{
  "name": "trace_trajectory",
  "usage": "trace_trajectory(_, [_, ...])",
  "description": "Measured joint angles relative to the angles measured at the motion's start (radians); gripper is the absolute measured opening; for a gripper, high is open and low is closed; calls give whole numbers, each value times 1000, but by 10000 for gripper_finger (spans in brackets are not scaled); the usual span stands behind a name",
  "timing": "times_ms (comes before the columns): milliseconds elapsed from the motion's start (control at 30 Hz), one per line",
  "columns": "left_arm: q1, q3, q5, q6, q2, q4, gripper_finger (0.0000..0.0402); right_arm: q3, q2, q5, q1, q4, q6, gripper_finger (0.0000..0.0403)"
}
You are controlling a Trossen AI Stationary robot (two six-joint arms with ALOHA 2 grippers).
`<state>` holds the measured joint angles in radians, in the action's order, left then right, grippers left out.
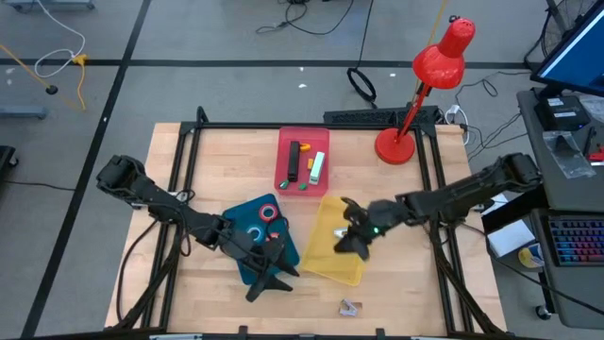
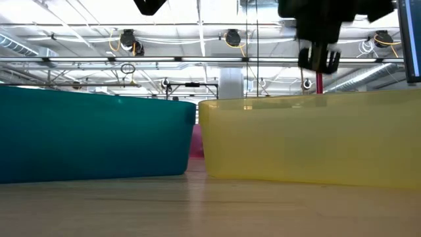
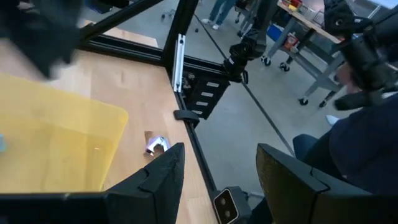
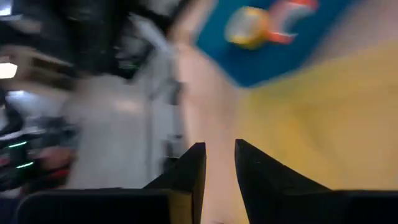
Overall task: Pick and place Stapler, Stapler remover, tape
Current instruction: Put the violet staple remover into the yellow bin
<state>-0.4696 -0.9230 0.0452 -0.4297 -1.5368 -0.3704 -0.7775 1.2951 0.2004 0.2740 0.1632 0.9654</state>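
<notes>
**Claws empty over the trays, sorting partly done**

Both claws are seen parted and holding nothing: left gripper [image 1: 269, 274] by the teal tray [image 1: 247, 220], right gripper [image 1: 349, 236] over the yellow tray [image 1: 344, 269]. Tape rolls [image 1: 265, 216] lie in teal; one small metal piece [image 1: 350, 307], judged unplaced, remains on the table [image 1: 415, 283].

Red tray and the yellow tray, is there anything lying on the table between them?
No. In the high view, only bare wood separates the red tray from the yellow tray; the right gripper hangs over the yellow one.
</notes>
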Motion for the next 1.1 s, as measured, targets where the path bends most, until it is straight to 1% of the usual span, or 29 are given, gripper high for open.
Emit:
trace_trajectory(100, [0,8,-1,16,4,-10,198,1,-4,-70,115,118,3,66])
trace_trajectory(233, [18,95,8,22,58,-72,198,1,0,-177,255,217,-1,56])
trace_trajectory(367, [31,245,7,16,190,-126,198,1,0,-278,370,248,-1,49])
trace_trajectory(467, [29,356,8,9,317,-123,198,1,1,-305,429,266,-10,45])
trace_trajectory(600, [16,470,7,25,496,-106,198,1,3,-309,463,298,-14,42])
trace_trajectory(733, [9,538,6,33,679,22,198,1,2,-318,468,347,-12,42])
trace_trajectory(867, [9,566,-3,61,836,163,198,1,2,-437,468,380,-13,42])
trace_trajectory(967, [11,576,-25,113,939,225,198,1,2,-509,467,378,-13,43])
trace_trajectory(1033, [17,577,-29,150,989,262,198,1,2,-565,467,379,-12,43])
trace_trajectory(1100, [29,577,-30,187,1032,319,198,1,2,-586,467,380,-34,43])
